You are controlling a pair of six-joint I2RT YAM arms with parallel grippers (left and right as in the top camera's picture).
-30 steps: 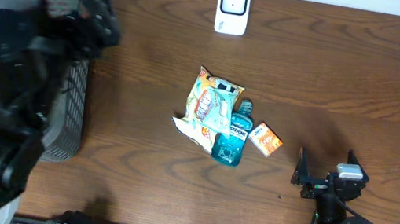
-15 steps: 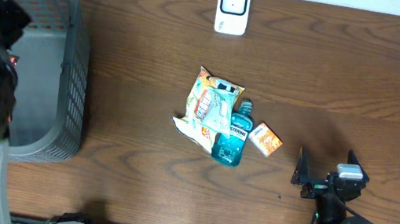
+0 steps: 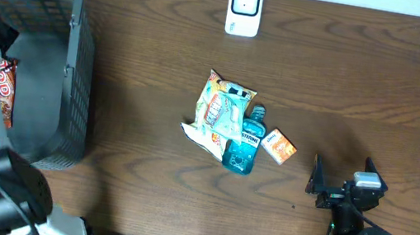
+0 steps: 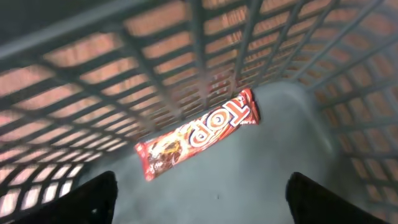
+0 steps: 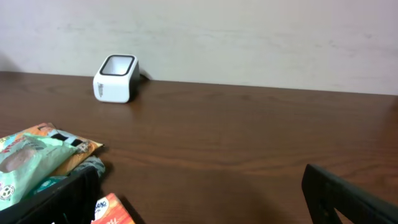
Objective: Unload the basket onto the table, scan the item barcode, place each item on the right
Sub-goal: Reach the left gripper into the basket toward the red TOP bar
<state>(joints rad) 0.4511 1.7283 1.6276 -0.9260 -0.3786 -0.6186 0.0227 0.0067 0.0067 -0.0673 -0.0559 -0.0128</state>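
The left gripper (image 4: 202, 183) is hanging inside the grey basket (image 3: 83, 74) at the table's left, its 2 fingers standing wide apart with nothing between them. The red TOP candy bar (image 4: 198, 132) is lying flat on the basket floor just beyond them, untouched, with its long axis running diagonally along the foot of the mesh wall. That bar is probably the next thing to scan, not 1 of the 3 items clustering at the table's middle. These are a snack bag (image 3: 222, 111), a blue Listerine mouthwash bottle (image 3: 243, 146) touching the bag's right side, and a small orange box (image 3: 280, 146) just beside the bottle on its right. The right gripper (image 3: 340, 180) is sitting at the near right, jaws spread and empty, much nearer that cluster than the left arm is. The box is lying to its left and slightly farther, the closest of the 3. The bottle's long axis is running near to far, cap pointing far. The white barcode scanner (image 3: 244, 7) is standing at the far edge, well apart from the cluster, so any item lifted from there will be travelling far and slightly left.
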